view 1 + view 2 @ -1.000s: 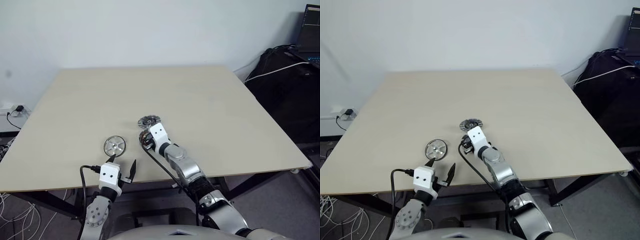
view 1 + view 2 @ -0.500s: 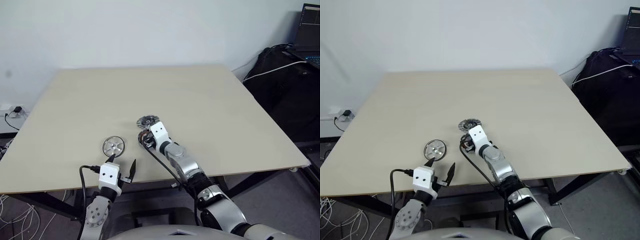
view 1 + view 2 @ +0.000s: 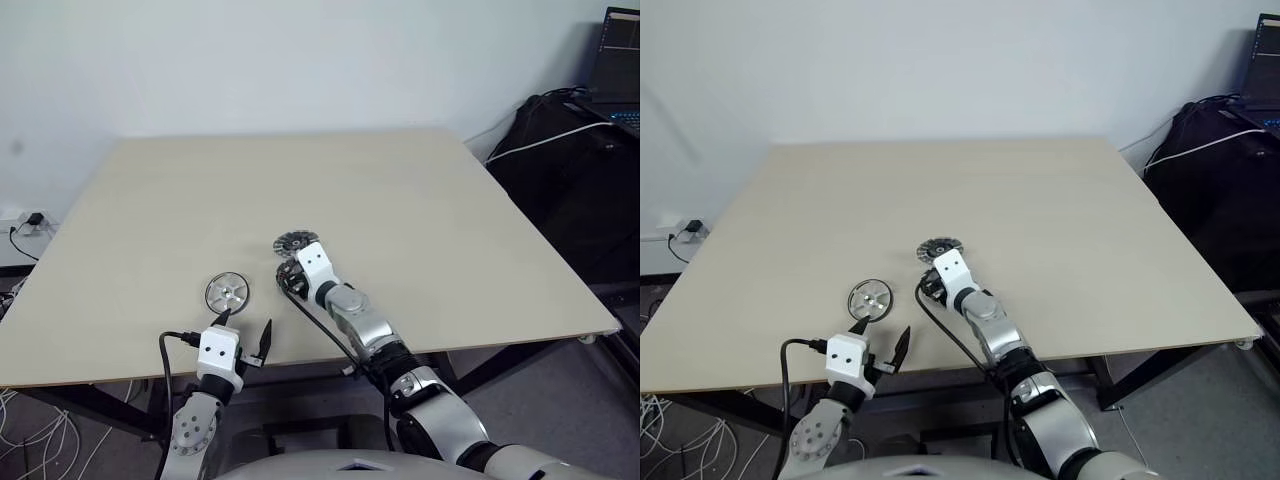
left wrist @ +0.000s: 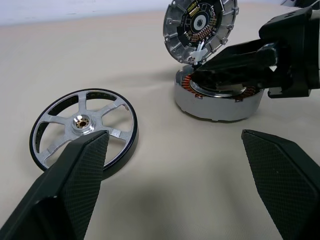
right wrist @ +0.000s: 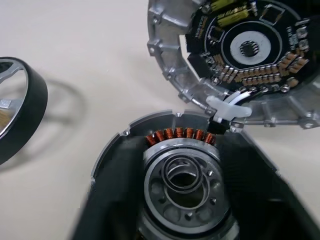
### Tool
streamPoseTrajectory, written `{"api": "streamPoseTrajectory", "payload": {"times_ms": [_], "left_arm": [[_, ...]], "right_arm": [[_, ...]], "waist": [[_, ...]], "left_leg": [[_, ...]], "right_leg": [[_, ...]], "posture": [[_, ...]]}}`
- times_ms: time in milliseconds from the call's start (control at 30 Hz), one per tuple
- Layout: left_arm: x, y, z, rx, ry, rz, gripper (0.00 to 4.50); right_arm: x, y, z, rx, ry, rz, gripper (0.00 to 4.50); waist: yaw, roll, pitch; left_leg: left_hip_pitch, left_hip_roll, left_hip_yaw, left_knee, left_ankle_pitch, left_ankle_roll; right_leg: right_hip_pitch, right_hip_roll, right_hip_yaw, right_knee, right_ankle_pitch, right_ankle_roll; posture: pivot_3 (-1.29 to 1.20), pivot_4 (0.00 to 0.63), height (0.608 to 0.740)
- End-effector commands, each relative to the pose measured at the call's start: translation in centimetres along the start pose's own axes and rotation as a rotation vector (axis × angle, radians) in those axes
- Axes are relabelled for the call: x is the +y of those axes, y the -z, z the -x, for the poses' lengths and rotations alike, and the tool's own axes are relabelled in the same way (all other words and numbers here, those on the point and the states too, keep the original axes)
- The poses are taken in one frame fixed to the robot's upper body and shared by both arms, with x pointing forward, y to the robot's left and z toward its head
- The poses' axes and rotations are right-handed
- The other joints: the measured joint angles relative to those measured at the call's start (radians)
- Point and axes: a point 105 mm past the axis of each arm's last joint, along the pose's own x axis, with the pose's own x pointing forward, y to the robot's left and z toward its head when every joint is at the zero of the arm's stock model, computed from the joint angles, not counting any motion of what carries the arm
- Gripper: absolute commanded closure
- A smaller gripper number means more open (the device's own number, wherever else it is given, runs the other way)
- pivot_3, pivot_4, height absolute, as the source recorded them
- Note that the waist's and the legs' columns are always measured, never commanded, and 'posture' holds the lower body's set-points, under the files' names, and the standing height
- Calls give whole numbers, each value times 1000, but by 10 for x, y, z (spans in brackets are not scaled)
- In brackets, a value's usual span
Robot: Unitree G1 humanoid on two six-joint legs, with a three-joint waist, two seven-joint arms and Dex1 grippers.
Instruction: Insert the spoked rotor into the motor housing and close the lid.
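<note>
The pale beige wooden table (image 3: 420, 230) bears everything. The right gripper (image 4: 220, 62) is over the round silver motor housing with copper windings (image 4: 218, 98), its parted black fingers (image 5: 120, 190) over the top, inside the rim. Beyond them leans the dull grey ribbed lid (image 4: 200, 27). The left gripper (image 3: 243, 338) stands wide, empty; ahead lies the shiny silver spoked rotor (image 4: 83, 128).

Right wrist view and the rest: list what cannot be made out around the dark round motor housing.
- Right wrist view: the right gripper's black fingers cover both sides of the dark copper-wound motor housing.
- Same view: the shiny silver spoked rotor is cut by the picture edge.
- Left eye view: the housing sits behind the right gripper.
- Left wrist view: the far side of the grey ribbed lid.
</note>
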Motion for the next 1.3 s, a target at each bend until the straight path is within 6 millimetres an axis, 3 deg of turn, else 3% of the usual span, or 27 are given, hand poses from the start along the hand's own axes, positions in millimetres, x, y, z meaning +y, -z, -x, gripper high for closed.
{"api": "streamPoseTrajectory", "payload": {"times_ms": [33, 67, 167, 367, 833, 1300], "left_arm": [[2, -8, -1, -39, -5, -13, 0], [2, -7, -1, -38, -6, -13, 0], [3, -7, -1, -37, -7, -13, 0], [2, -7, -1, -37, -5, -13, 0], [1, -10, -4, -43, 0, -8, 0], [5, -6, 1, -35, -36, -2, 0]], "right_arm": [[0, -29, 3, -108, -16, -4, 1859], [1, -32, 5, -121, -26, -10, 1859], [8, -42, 14, -162, -68, -44, 2460], [20, -37, 26, -127, -104, -54, 4437], [28, -39, 3, -19, -51, 57, 4473], [15, -36, -12, 10, 31, 84, 4473]], "waist": [[0, 0, 0], [0, 0, 0], [1, 0, 0], [2, 0, 0], [1, 0, 0], [-3, 0, 0]], "left_leg": [[0, 0, 0, 0, 0, 0], [0, 0, 0, 0, 0, 0], [0, 0, 0, 0, 0, 0], [0, 1, 0, 0, 0, 0], [0, 0, 0, 0, 0, -1], [-1, 0, 0, 0, 0, -1]], "right_leg": [[0, 0, 0, 0, 0, 0], [0, 0, 0, 0, 0, 0], [0, 0, 0, 0, 0, 0], [0, 0, 0, 0, 0, 0], [-1, 1, 0, 0, 0, 0], [-1, 1, 0, 0, 0, 0]], "posture": [[0, 0, 740], [0, 0, 740], [0, 0, 740], [0, 0, 740], [0, 0, 740], [0, 0, 740]]}}
